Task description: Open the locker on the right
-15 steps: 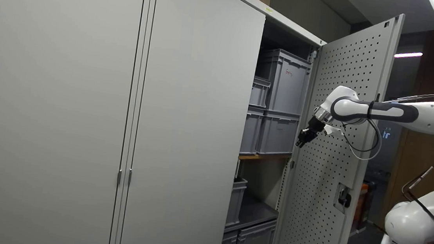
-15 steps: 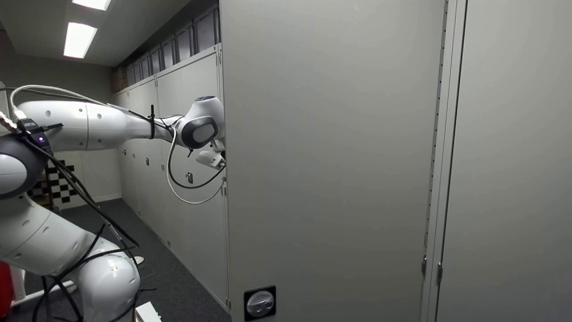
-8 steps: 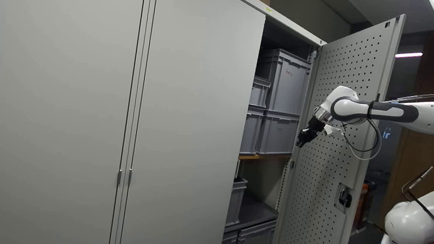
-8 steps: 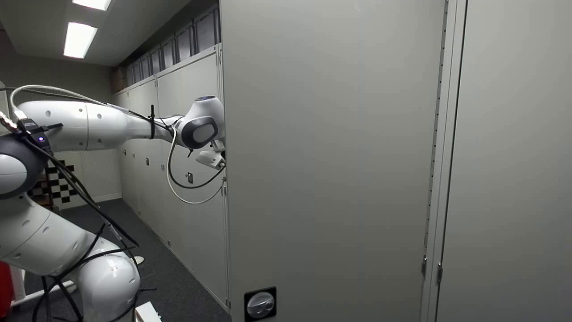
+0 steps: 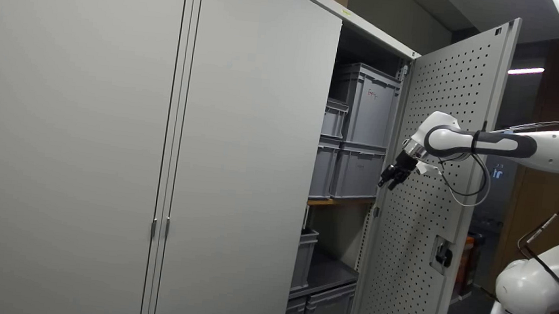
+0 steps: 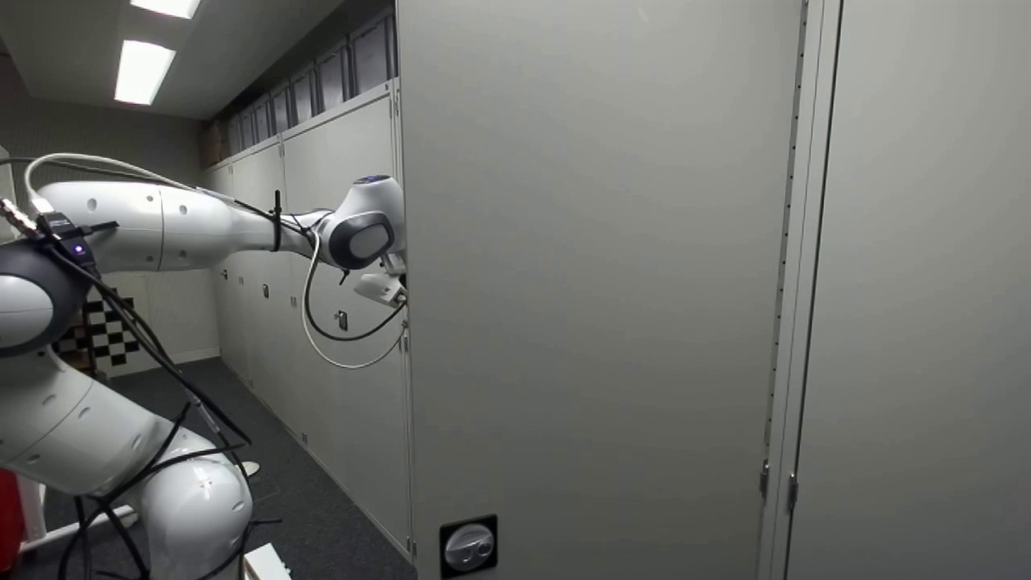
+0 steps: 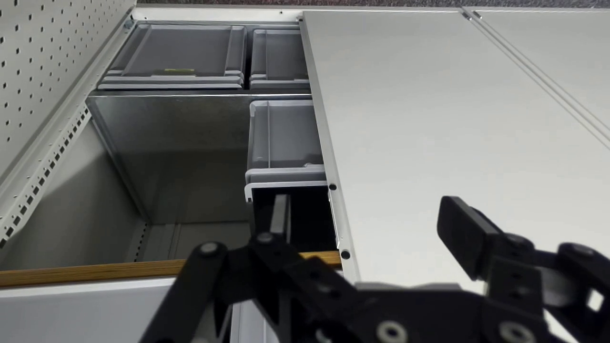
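We find the tall light-grey metal locker [image 5: 379, 34] with its narrow full-height metal door [image 5: 421, 210], perforated on the inner face, swung out from the right front edge in an exterior view. We therefore judge opening achieved, with retreat the likely step in hand. Our black two-finger gripper [image 7: 364, 216] has its fingers well apart before the locker's interior, with nothing between them. We should back slowly out past the door's free edge, giving the looped white cable [image 6: 348, 368] slack, lest it catch and pull the door. The door's long axis is upright; its free edge points away from the locker's front, and its perforated face turns toward the closed flat light-grey leaf [image 5: 255, 150].
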Motion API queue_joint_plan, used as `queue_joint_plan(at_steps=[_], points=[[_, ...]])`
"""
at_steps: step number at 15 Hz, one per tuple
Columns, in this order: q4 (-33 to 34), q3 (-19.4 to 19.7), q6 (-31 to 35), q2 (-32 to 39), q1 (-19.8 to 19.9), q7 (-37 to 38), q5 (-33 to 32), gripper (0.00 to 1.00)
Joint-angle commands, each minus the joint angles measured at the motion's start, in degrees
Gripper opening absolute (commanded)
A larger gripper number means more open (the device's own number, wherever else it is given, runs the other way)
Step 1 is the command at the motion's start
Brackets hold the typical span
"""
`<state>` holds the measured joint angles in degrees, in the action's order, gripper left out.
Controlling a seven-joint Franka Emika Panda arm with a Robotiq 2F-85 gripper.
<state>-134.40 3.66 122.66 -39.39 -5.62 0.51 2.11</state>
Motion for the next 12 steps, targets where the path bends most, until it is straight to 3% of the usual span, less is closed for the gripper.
queue_joint_plan(at_steps=[1,12], points=[[0.0,-0.6,-0.1,0.2,0.7,-2.2,1.5,1.0],[0.1,-1.2,-0.2,1.3,1.2,-3.0,0.9,1.0]])
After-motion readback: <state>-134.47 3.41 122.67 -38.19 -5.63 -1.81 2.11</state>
